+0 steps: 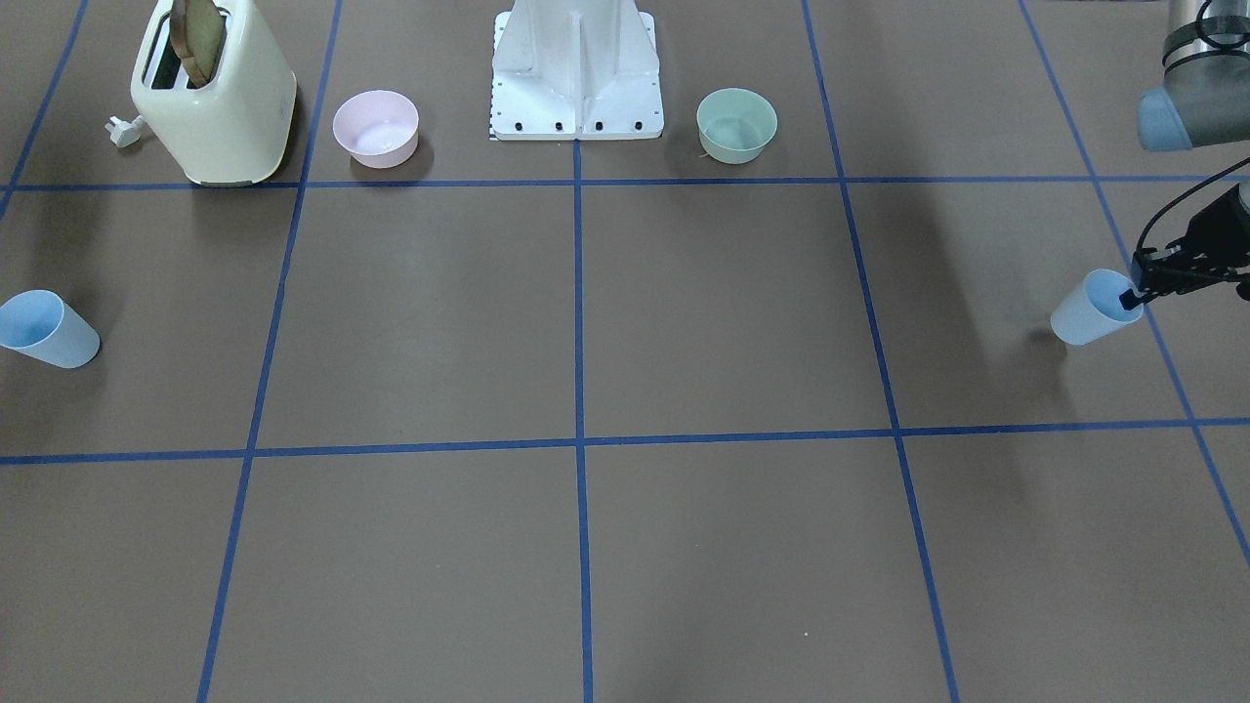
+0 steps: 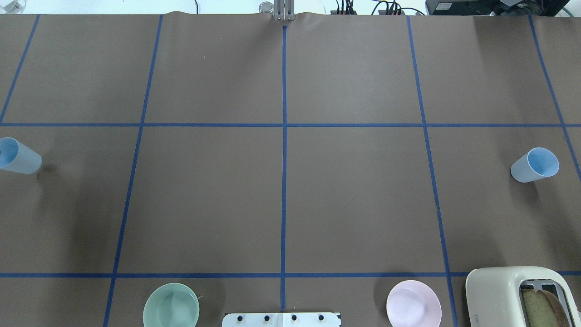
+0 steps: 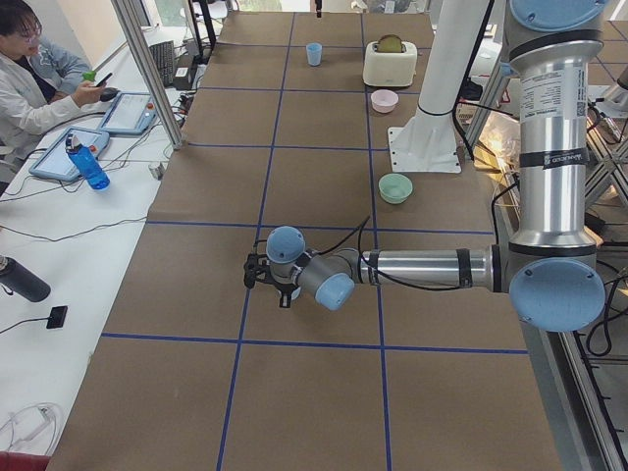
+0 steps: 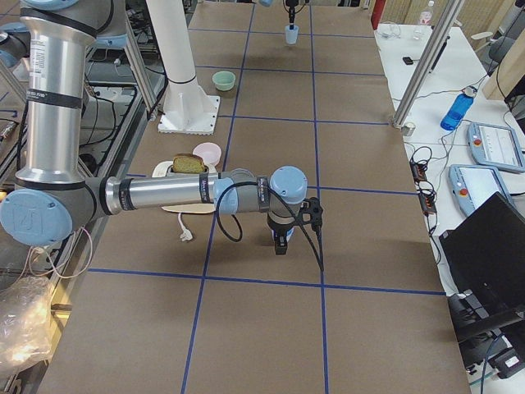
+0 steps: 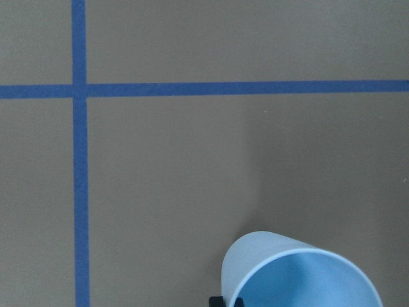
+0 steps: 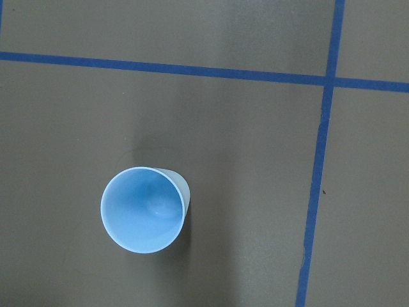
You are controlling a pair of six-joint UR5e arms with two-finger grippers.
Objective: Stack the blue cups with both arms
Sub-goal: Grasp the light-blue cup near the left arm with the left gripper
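Gripping the rim of the first blue cup, the left hand sits at the right edge of the front-facing view. It is clamped there with one black finger dipped inside the mouth. The left wrist view shows this cup at the bottom right of the frame, its bright blue inside facing the camera and a dark fingertip against the outer wall at the bottom edge.

The second blue cup stands mouth-up on the brown counter at the far left edge of the front-facing view, well apart from the first. The right wrist view looks straight down into it, at the lower left of that frame. The right hand points downward near the middle of the right side view; its fingers are wide apart.

Along the top of the front-facing view stand a cream toaster holding a bread slice, a pink bowl, the white base mount and a mint-green bowl.
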